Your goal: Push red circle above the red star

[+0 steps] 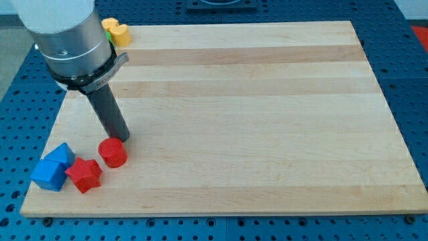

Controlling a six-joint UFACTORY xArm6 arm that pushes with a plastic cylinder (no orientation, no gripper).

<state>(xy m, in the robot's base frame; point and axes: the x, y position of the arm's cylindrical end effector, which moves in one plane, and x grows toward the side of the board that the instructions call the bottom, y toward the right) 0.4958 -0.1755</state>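
Tip (122, 138) of my rod, which has no jaws, touches red circle (113, 152) beside red star (84, 175)

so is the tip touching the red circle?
Cannot tell. In the camera view my tip sits right at the upper edge of the red circle, with no visible gap, but the contact itself isn't plain.

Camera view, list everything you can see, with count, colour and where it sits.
red circle: one, red, lower left of the board
red star: one, red, just left of and below the circle
blue blocks: two, blue, touching, at the lower left corner
yellow blocks: two, yellow, top left corner, partly hidden by the arm
green block: one sliver, green, beside the yellow ones
board: one, light wood
my tip: one, dark rod, just above the circle
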